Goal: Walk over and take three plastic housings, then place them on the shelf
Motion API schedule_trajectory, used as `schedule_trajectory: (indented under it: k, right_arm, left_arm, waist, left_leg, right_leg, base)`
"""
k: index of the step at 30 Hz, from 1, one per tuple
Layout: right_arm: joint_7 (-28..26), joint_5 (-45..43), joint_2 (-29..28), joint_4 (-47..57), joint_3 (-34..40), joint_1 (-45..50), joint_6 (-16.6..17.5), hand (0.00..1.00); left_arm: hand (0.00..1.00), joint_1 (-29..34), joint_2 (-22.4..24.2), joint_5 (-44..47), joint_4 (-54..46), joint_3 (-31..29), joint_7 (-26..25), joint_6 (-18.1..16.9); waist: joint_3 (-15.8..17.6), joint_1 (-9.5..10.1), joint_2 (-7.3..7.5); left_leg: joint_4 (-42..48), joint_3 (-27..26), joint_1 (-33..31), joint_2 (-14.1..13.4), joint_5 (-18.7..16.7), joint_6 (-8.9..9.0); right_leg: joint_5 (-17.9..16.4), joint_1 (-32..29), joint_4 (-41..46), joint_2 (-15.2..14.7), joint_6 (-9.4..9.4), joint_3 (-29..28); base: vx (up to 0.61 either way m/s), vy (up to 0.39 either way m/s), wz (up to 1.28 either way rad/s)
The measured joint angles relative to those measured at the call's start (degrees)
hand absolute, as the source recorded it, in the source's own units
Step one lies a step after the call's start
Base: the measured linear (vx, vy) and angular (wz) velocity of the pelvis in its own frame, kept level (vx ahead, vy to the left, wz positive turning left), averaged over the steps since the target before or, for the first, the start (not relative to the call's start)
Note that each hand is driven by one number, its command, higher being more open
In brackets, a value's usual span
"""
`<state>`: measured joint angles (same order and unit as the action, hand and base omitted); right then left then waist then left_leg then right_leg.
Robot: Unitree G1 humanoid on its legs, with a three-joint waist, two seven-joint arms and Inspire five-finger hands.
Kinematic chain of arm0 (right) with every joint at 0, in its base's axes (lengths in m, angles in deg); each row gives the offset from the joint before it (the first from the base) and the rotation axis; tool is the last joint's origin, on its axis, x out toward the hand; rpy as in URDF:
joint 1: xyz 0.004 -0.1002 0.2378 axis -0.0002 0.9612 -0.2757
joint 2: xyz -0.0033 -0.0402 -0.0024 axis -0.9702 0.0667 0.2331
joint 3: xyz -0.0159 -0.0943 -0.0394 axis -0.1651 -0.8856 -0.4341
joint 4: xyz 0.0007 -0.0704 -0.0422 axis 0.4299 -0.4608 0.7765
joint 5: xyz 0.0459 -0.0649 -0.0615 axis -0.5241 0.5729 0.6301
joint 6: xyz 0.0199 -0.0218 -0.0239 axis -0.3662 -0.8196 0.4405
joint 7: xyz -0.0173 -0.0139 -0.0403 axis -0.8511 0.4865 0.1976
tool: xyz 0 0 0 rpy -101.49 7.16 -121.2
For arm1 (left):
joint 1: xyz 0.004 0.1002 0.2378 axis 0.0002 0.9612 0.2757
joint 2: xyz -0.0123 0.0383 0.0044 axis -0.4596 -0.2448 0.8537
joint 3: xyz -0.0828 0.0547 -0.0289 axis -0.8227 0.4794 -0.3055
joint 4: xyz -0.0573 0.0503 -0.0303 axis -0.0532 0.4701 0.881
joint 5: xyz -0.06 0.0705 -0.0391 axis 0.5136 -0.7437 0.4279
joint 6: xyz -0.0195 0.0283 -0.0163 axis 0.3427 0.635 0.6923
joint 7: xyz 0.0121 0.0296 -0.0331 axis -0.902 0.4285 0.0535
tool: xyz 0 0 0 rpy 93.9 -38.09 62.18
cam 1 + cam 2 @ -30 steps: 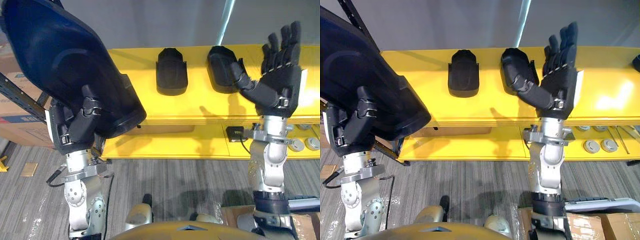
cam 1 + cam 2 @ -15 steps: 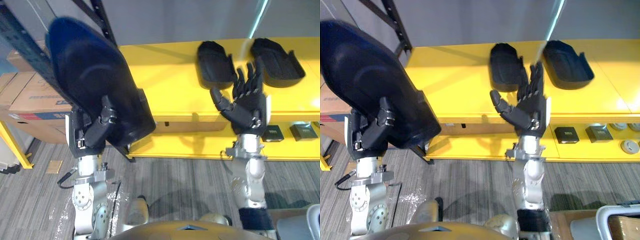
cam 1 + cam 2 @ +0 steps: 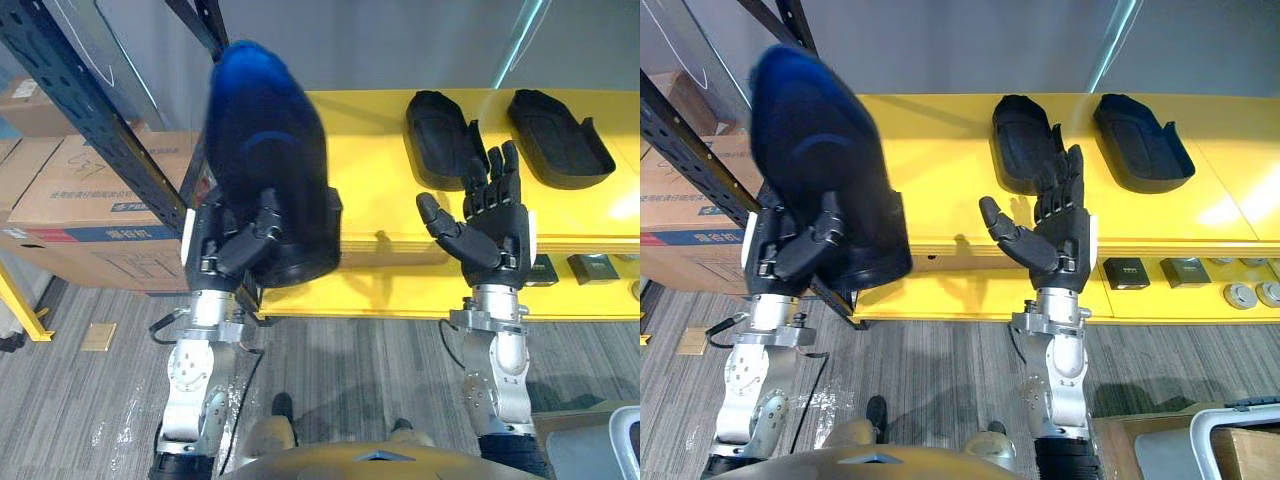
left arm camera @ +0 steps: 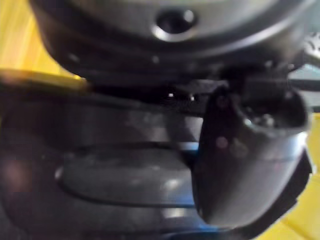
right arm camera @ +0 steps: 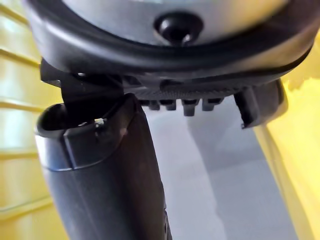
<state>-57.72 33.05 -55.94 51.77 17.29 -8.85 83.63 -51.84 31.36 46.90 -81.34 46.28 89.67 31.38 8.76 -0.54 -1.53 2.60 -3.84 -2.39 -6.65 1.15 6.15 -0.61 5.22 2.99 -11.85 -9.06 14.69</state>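
Left eye view: my left hand is clamped on the big dark housing, thumb laid across its near face, the fingers wrapped round the back where I can't see them. The housing stands nearly upright in the air, in front of the left part of the yellow shelf. On the shelf top lie two more housings, side by side and apart, hollow side up. My right hand is up by the shelf's front edge, palm toward me, fingers spread and straight, thumb out to the side. To the left, a black rack upright and cardboard boxes.

Right eye view: same layout. The right hand's fingertips overlap the near end of the nearer shelf housing; I can't tell if they touch. On the lower level I see small black boxes and round discs.

Left wrist view: thumb pressed flat against the housing's dark wall, with yellow shelf behind it.

Right wrist view: thumb standing clear, fingers straight, with yellow shelf boards to both sides.
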Motion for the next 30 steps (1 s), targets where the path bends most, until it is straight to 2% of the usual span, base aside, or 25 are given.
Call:
schedule_trajectory:
  k: [2, 5, 7, 10, 11, 14, 16, 20, 26, 30]
  right_arm:
    - [-0.01, -0.01, 1.31, 1.78, 0.0, -0.42, -0.3, 1.0]
    - [-1.02, -0.16, 3.16, 5.0, 0.35, -2.19, -0.82, 1.0]
    - [-6.91, -0.57, 5.27, 5.78, 1.88, -2.56, -5.43, 1.0]
    - [-11.44, -0.12, 9.93, 5.78, 0.95, -2.68, -9.45, 1.0]
    - [-13.83, -0.07, 12.26, 5.77, 0.22, -2.85, -10.86, 1.0]
    - [-14.62, -0.16, 13.7, 5.75, -0.07, -3.48, -11.14, 1.0]
    - [-14.39, -0.21, 13.31, 5.74, -0.29, -5.25, -11.07, 1.0]
    - [-14.03, -0.19, 13.28, 5.55, -2.06, -6.08, -11.05, 1.0]
    - [-13.57, 2.24, 12.87, 5.42, -9.96, -6.12, -11.01, 1.0]
    - [-11.47, 2.29, 12.8, 5.41, -12.12, -8.23, -11.11, 1.0]
  left_arm:
    - [0.0, -0.38, -0.59, -0.51, -0.25, 0.0, 0.58, 0.47]
    - [0.0, -4.04, -3.71, -2.69, -0.11, -0.44, -1.83, 2.46]
    - [0.0, -9.06, -6.38, -4.07, 2.21, -0.94, -5.05, 4.14]
    - [0.0, -16.82, -9.99, -4.51, 8.43, -2.49, -7.77, 4.89]
    - [0.0, -22.46, -12.54, -4.08, 13.29, -4.38, -10.22, 4.92]
    - [0.0, -27.2, -13.68, -3.31, 18.21, -6.38, -13.37, 5.03]
    - [0.0, -30.85, -14.65, -1.13, 22.08, -7.29, -16.52, 5.75]
    - [0.0, -34.71, -14.67, 0.1, 23.02, -7.35, -20.45, 7.4]
    - [0.0, -42.45, -14.85, 7.85, 24.47, -6.46, -23.2, 11.05]
    - [0.0, -45.72, -14.82, 11.9, 25.46, -6.22, -23.93, 11.8]
  waist:
    - [-0.04, -0.31, -0.18]
    - [0.27, -1.03, -0.86]
    - [0.55, -1.39, -0.96]
    - [1.73, -2.03, -0.91]
    - [3.55, -3.0, -0.67]
    - [5.03, -3.39, -0.77]
    - [5.51, -4.42, -0.88]
    - [7.29, -5.0, -0.91]
    - [12.79, -6.1, -0.97]
    - [15.27, -6.23, -0.95]
  left_leg:
    - [-1.81, -0.97, 1.1, -0.11, 0.7, 0.06]
    - [-2.83, -2.63, 0.85, -0.05, 1.17, 0.0]
    - [-2.8, -4.23, 0.84, -0.09, 1.54, -0.16]
    - [-2.53, -5.31, 0.86, -0.11, 1.82, -0.25]
    - [-2.46, -5.68, 0.74, -0.13, 2.25, -0.22]
    - [-2.49, -6.94, 0.6, -0.24, 2.59, -0.25]
    - [-2.45, -7.62, -0.42, -0.19, 3.02, -0.47]
    - [-1.76, -8.14, -1.14, -0.04, 3.38, -0.64]
    - [-0.07, -7.59, -1.97, 0.49, 3.43, -0.68]
    - [1.75, -6.84, -4.55, 0.3, 3.44, -0.67]
  right_leg:
    - [-0.4, -0.2, 0.1, 0.11, 0.66, -1.02]
    - [-1.19, -2.68, 1.34, 0.0, 1.77, -3.07]
    - [-1.33, -4.44, 2.7, -0.09, 1.9, -5.25]
    - [-1.68, -5.89, 4.16, -0.15, 2.04, -6.9]
    - [-2.29, -6.81, 5.15, -0.12, 2.12, -7.81]
    - [-2.36, -8.44, 6.37, -0.04, 2.07, -9.26]
    - [-2.33, -10.61, 7.42, -0.06, 2.02, -10.44]
    - [-2.48, -12.59, 9.42, -0.17, 1.85, -11.71]
    - [-5.17, -14.92, 15.18, -1.07, 1.58, -12.01]
    - [-5.78, -17.52, 17.8, -1.13, 1.79, -11.89]
  base:
    - [-0.05, -0.032, -0.15]
    - [-0.08, 0.011, -0.25]
    - [-0.08, 0.013, -0.35]
    - [-0.1, 0.01, -0.26]
    - [-0.13, -0.005, -0.18]
    - [-0.09, -0.004, -0.23]
    - [-0.06, 0.009, -0.17]
    - [-0.02, 0.003, -0.11]
    - [-0.04, -0.019, 0.05]
    - [-0.07, -0.036, 0.11]
